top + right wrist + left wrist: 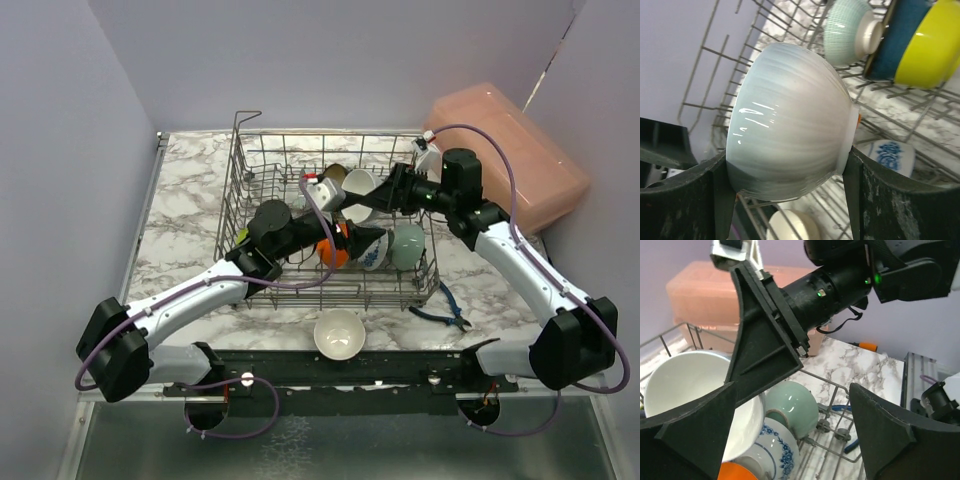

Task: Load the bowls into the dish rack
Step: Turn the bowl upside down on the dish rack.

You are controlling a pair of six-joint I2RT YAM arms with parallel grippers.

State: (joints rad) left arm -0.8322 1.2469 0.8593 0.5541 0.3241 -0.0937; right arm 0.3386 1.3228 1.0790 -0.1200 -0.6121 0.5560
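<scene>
The grey wire dish rack (262,160) holds several bowls. My right gripper (380,190) is shut on a white bowl (358,188), held on its side above the rack floor; in the right wrist view (787,155) the fingers clamp that bowl (790,130) at rim and foot. My left gripper (360,240) is open and empty above the rack, over the mint green bowl (792,407), the blue-patterned bowl (771,452) and the orange bowl (737,472). The held white bowl (685,390) sits just left of its fingers. Another white bowl (339,333) lies on the table in front of the rack.
A yellow-green bowl (932,45), a dark teal bowl (902,35) and a finely lined pale bowl (847,30) stand in the rack. A pink translucent box (515,150) sits at the back right. Blue-handled pliers (440,312) lie right of the rack's front corner.
</scene>
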